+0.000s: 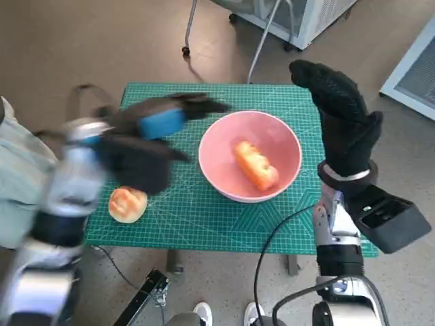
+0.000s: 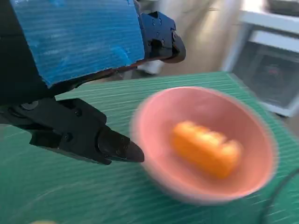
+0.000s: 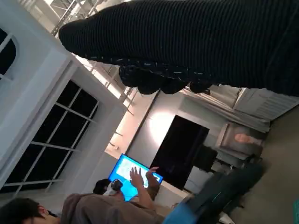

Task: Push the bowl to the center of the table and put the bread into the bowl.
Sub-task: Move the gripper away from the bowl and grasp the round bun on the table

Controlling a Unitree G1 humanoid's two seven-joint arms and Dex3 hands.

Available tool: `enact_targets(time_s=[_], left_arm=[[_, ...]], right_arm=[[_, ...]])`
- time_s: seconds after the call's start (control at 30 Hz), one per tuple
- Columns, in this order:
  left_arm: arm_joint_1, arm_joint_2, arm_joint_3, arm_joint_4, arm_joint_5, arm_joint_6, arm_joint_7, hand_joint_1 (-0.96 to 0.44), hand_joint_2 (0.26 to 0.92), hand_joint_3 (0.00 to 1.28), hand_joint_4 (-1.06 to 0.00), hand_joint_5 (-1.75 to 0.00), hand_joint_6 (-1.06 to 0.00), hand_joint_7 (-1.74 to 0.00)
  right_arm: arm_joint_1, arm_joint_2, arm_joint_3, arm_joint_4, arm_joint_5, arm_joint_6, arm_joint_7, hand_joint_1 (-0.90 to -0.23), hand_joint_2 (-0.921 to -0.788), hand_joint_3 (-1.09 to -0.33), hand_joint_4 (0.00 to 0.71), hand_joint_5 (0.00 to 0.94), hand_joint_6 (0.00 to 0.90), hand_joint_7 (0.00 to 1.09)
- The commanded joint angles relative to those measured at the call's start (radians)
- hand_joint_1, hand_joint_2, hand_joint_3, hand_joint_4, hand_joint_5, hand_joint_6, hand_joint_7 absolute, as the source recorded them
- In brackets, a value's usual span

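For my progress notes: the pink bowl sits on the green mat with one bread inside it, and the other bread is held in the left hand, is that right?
Not quite. The second bread lies on the green mat, not in the left hand, which holds nothing, as the head view shows. The pink bowl does hold one bread.

A round pink bowl sits at the frame's centre on a green gridded cutting mat, with an elongated orange bread roll inside. A round golden bun lies lower left. The blurred, blue-taped left hand hovers empty, left of the bowl; the black-gloved right hand is raised at right, fingers extended.
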State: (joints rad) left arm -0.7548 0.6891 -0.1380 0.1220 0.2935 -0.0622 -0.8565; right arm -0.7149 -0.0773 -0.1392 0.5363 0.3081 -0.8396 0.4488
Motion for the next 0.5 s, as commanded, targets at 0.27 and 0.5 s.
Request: enact_targets(time_s=[0.27,0.5], left_arm=[[0.273,0.209,0.177,-0.206,-0.051,0.061,-0.017,-0.01,0.830,0.00,-0.20,0.00,-0.31,-0.12],[0.383,0.257,0.211,-0.237,-0.041,0.081,-0.011,-0.01,0.833,0.00,-0.20,0.00,-0.33,-0.07]], right_arm=[[0.012,0.014,0.011,0.019,-0.008,0.012,-0.006,-0.678,-0.921,-0.777,0.304,0.010,0.000,0.83],[0.001,0.020,0.016,0.034,-0.004,0.010,0.000,-0.682,-0.921,-0.776,0.303,0.009,-0.001,0.83]])
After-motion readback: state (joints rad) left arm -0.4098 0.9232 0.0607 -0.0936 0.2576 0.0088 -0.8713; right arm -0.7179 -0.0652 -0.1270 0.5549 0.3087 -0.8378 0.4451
